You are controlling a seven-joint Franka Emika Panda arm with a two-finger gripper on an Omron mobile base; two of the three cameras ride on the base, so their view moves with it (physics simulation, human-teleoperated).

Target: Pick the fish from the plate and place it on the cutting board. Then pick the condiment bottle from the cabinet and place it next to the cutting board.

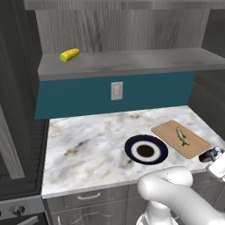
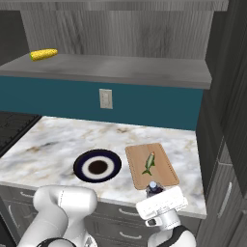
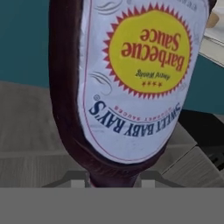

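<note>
The small greenish fish [image 1: 181,136] [image 2: 149,164] lies on the light-brown cutting board [image 1: 169,131] [image 2: 137,157]. Left of the board sits the navy-rimmed plate [image 1: 128,148] [image 2: 78,166] with nothing on it. My gripper [image 1: 214,161] [image 2: 157,195] [image 3: 113,179] is shut on the dark brown condiment bottle [image 1: 207,156] [image 2: 153,188] [image 3: 144,65], which is at the counter's front edge, just in front of the board's near corner. In the hand view its barbecue-sauce label reads upside down. I cannot tell whether the bottle touches the counter. The grey cabinet shelf [image 1: 132,61] [image 2: 120,70] runs above.
A yellow corn cob [image 1: 69,55] [image 2: 43,54] lies at the shelf's left end. A wall outlet [image 1: 116,91] [image 2: 105,98] sits on the teal strip. The marble counter [image 1: 88,140] [image 2: 48,144] stretches left of the plate; a dark wall stands close on the right.
</note>
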